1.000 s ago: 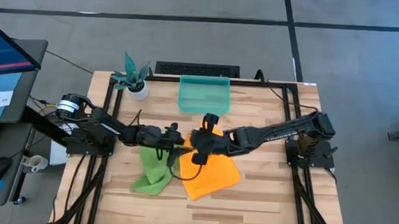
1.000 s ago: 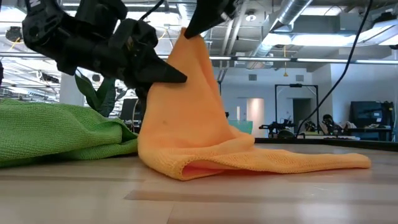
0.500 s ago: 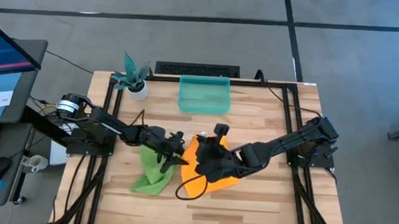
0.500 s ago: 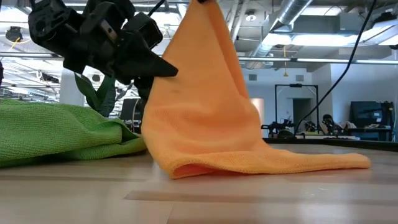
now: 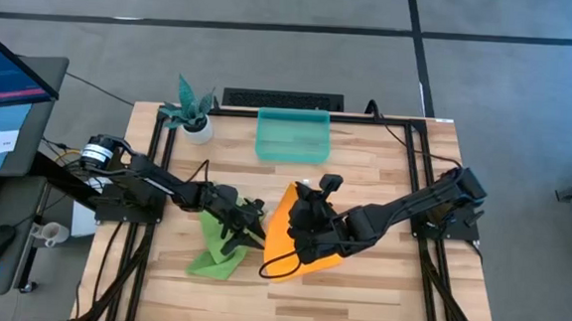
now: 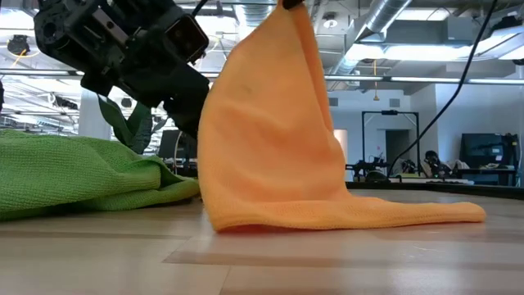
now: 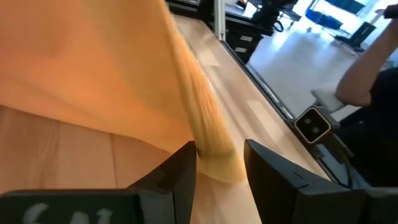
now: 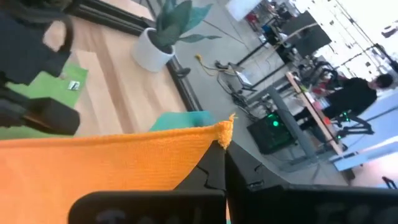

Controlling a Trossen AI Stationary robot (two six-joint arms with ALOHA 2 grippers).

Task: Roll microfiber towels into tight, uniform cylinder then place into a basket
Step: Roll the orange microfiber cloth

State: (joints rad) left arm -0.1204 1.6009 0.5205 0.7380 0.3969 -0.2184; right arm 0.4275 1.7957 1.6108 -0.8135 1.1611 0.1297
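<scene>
Your right gripper [image 8: 217, 163] has its jaws pinched on a corner of the orange towel [image 5: 287, 225], lifting it in a tall peak at mid-surface, likely to spread it for rolling; its lower edge trails on the wood. Your left gripper [image 7: 219, 163] has narrow-gapped jaws around the towel's hanging edge. The green towel [image 5: 219, 244] lies crumpled beside it, the basket [image 5: 293, 134] beyond.

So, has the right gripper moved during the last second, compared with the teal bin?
Yes. In the high view the right gripper, shut on a corner of the orange towel, has moved a little to the right compared with the teal bin, and has risen.
</scene>
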